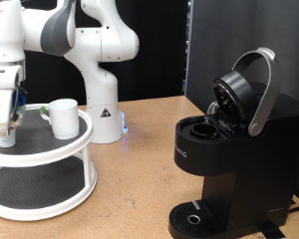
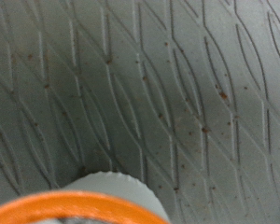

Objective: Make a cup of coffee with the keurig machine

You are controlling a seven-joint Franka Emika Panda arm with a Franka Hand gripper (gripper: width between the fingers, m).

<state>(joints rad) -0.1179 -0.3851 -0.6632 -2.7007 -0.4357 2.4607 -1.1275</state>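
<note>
gripper [image 1: 3,132] low over round stand's top shelf [image 1: 35,149], near pod [image 2: 107,198]; jaws' state unclear. cup [image 1: 64,117] waits beside. coffee maker [image 1: 229,149] lid up, ready for loading.

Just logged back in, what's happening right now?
The gripper is down at the top tier of the two-tier stand at the exterior view's left, beside the cup, not touching it. The wrist view shows an orange-rimmed round thing close under the hand on a ribbed grey mat; I can't tell if it's gripped. The keurig machine stands at the right, lid raised, nothing on its drip base.
</note>
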